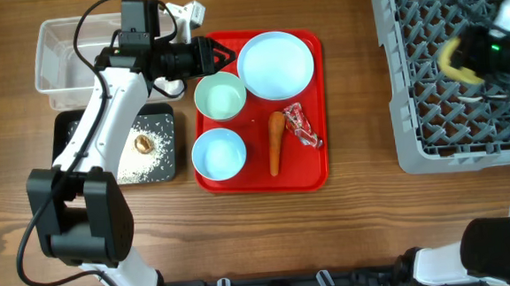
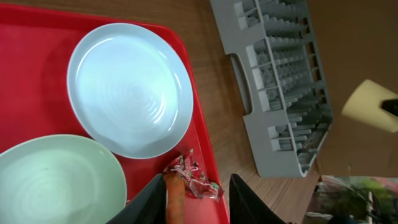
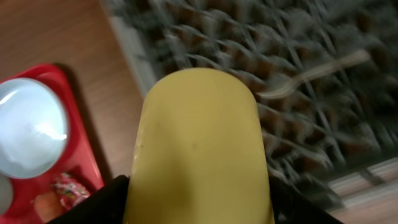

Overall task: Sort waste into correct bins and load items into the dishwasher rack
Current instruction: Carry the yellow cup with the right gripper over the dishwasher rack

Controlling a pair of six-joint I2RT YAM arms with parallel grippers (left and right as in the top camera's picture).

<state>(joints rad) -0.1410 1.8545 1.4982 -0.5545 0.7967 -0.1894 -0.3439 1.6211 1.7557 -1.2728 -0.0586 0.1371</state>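
My right gripper (image 1: 470, 54) (image 3: 199, 208) is shut on the small yellow cup (image 1: 449, 60) (image 3: 199, 149) and holds it above the grey dishwasher rack (image 1: 432, 141) (image 3: 186, 37). Open and empty, my left gripper (image 1: 225, 54) (image 2: 196, 182) hovers over the red tray's upper left. Past its fingers lie the orange carrot (image 1: 275, 142) (image 2: 174, 196) and the red-and-silver wrapper (image 1: 303, 125) (image 2: 198, 177). The tray also carries the pale-blue plate (image 1: 275, 64) (image 2: 130, 87), a mint bowl (image 1: 220, 96) (image 2: 56, 180) and a blue bowl (image 1: 218, 154).
The flat red tray (image 1: 262, 180) lies mid-table. Left of it, the black tray (image 1: 166, 117) holds white rice (image 1: 145, 163) and a brown lump (image 1: 143, 144). The clear tub (image 1: 58, 48) stands behind it, partly under my left arm. A pale utensil (image 3: 323, 68) lies in the rack.
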